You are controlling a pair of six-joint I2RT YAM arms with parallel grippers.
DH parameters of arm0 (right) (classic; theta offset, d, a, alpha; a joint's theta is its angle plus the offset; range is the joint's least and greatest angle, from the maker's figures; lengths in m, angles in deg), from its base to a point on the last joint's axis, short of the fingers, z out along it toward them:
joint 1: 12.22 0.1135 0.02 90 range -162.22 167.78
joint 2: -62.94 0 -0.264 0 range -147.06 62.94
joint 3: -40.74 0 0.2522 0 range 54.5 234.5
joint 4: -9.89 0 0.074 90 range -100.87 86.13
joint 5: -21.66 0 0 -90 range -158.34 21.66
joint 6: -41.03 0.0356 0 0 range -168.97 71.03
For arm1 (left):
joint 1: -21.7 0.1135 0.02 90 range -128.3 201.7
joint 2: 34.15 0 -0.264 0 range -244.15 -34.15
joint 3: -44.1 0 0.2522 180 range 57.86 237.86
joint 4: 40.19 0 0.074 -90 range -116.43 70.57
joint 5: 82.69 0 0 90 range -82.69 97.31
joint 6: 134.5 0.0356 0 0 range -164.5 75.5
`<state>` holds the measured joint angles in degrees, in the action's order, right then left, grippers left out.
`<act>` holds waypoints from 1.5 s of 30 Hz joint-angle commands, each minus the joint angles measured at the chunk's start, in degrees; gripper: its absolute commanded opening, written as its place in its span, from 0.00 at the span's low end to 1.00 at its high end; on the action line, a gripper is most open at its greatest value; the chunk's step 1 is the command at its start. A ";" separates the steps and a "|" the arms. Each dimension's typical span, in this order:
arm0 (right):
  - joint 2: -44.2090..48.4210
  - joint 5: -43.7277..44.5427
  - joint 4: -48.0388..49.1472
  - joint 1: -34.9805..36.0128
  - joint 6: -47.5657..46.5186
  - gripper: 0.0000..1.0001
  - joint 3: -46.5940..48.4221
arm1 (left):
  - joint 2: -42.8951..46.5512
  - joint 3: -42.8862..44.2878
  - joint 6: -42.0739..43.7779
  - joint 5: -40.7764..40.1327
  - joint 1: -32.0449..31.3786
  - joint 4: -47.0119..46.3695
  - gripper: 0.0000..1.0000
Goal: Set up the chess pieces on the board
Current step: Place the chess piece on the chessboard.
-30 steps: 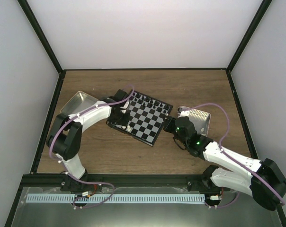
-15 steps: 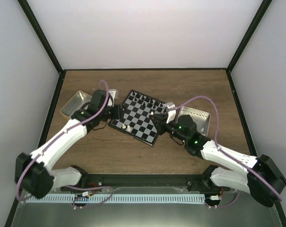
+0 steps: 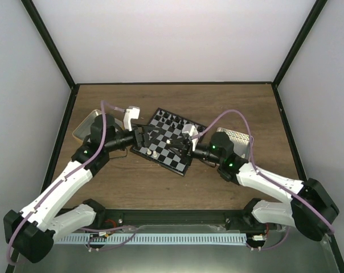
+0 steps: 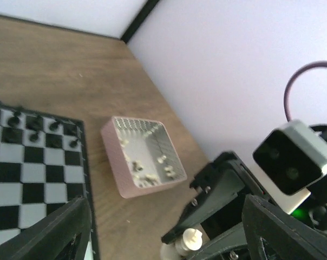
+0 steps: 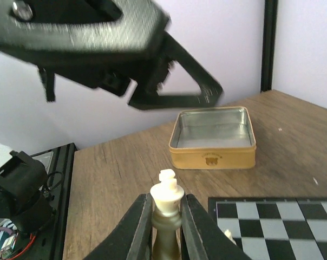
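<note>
From above, I see the small black-and-grey checked chessboard (image 3: 171,149) in the middle of the wooden table (image 3: 217,102). The left fingers (image 3: 143,135) are over its left edge and the right fingers (image 3: 180,144) above its right half.

On my left wrist camera, the left fingers (image 4: 50,233) are spread wide. Beyond them lie the chessboard (image 4: 28,173), black chess pieces (image 4: 33,123) along its far rows, and a pink square tray (image 4: 113,165) holding loose pieces (image 4: 147,176).

On my right wrist camera, the right fingers (image 5: 142,216) pinch a cream-white king (image 5: 166,194) above the table (image 5: 115,168). A yellow-sided metal tin (image 5: 213,154) sits beyond.
</note>
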<state>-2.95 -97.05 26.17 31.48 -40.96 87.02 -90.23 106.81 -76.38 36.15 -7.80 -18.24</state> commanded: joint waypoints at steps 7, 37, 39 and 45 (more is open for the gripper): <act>-5.33 -5.81 -5.98 0.42 -7.56 0.14 9.79 | -4.26 -0.79 -0.30 14.89 0.14 0.32 0.62; -9.98 -4.54 -6.96 0.42 -4.87 0.25 12.97 | -7.89 -0.39 6.22 12.40 -0.04 5.86 0.04; -9.84 -2.81 -7.77 0.42 -4.55 0.41 12.60 | -8.01 -0.32 6.55 10.65 -0.04 5.88 0.04; -0.99 3.44 -8.72 0.37 -4.12 0.76 6.47 | -10.37 0.40 8.88 -0.11 -0.04 7.84 0.04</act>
<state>-10.62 -98.41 17.04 31.63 -45.40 95.93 -98.66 106.59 -70.00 43.12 -7.71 -11.49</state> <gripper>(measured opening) 0.710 0.134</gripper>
